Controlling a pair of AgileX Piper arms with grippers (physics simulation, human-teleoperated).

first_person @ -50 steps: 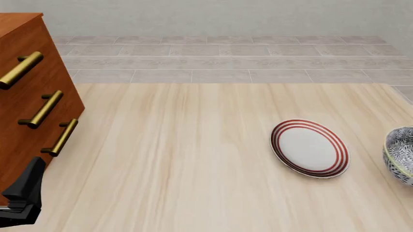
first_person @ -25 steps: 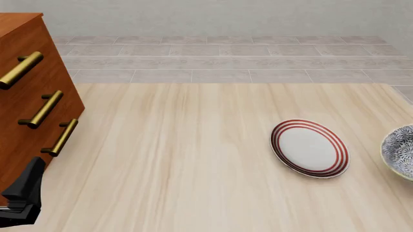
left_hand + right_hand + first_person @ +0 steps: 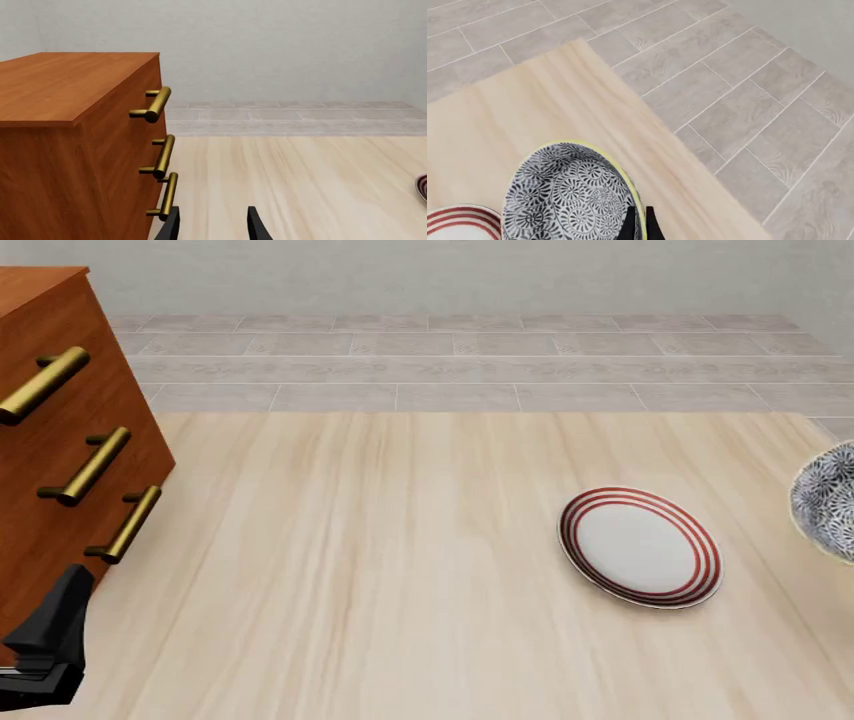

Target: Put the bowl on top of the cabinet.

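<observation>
The bowl [image 3: 827, 502], white with a dense dark floral pattern and a yellow-green rim, hangs tilted above the table at the far right edge of the front view. In the right wrist view my right gripper [image 3: 639, 224] is shut on the rim of the bowl [image 3: 564, 195], one finger inside and one outside. The reddish-brown cabinet [image 3: 60, 440] with brass bar handles stands at the far left. My left gripper [image 3: 212, 227] is open and holds nothing, low beside the cabinet [image 3: 67, 140] front near the lowest handle.
A flat white plate with red rings [image 3: 641, 545] lies on the table [image 3: 374, 570] right of centre, just left of the bowl. The table's right edge [image 3: 647, 135] drops off to grey floor tiles close to the bowl.
The bowl has risen off the table at the right edge and tipped, showing more of its inside. The left arm, plate and cabinet have not moved.
</observation>
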